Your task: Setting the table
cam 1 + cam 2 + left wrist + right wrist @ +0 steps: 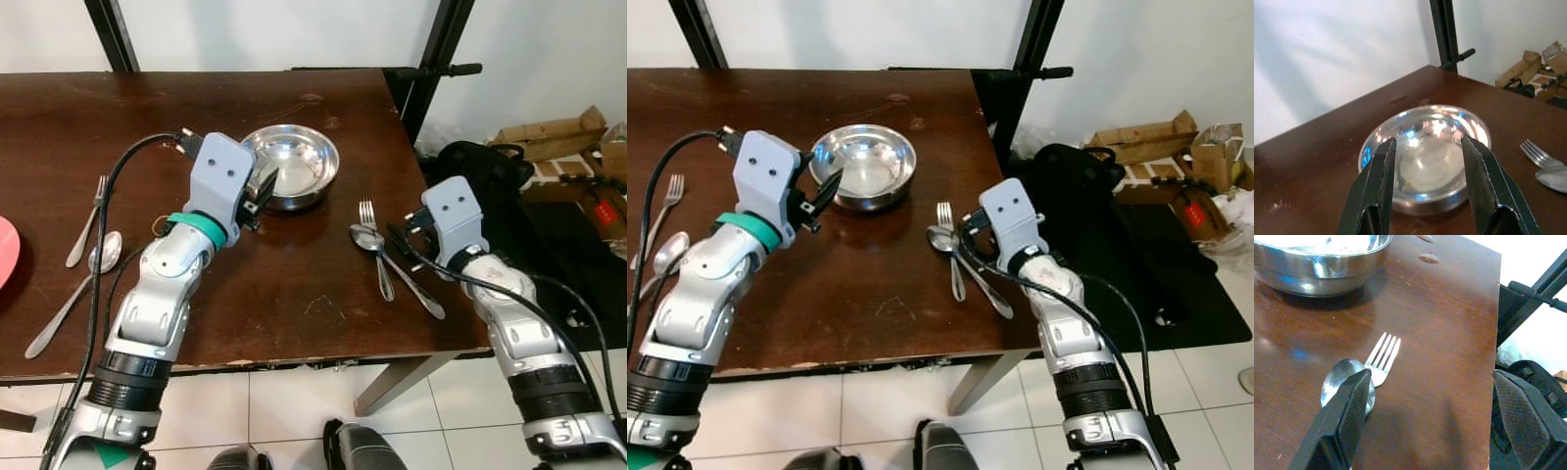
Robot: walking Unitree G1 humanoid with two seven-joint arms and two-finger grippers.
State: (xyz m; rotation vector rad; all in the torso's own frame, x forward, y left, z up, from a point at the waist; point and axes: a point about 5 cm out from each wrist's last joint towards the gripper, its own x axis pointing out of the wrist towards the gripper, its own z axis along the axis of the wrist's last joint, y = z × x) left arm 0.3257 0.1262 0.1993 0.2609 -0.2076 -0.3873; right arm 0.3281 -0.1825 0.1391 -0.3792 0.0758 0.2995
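At the far left of the dark wooden table [294, 294], the edge of a red plate [8, 250] was seen, with a fork [88, 220] and a spoon [73, 294] laid beside it, judged to be one place already set. Further right, the left gripper [1427, 181] was held just short of the steel bowl [292, 164], its jaws spread apart and empty, framing the bowl's near rim as though lined up for a grasp or just released. The left arm was bent at the elbow and reached forward over the table. Right of the bowl, a second fork [375, 250] and spoon [397, 269] lay crossed, seemingly not yet arranged. The right gripper [1435, 426] was poised low over them, jaws wide and holding nothing, forearm angled in from the table's corner.
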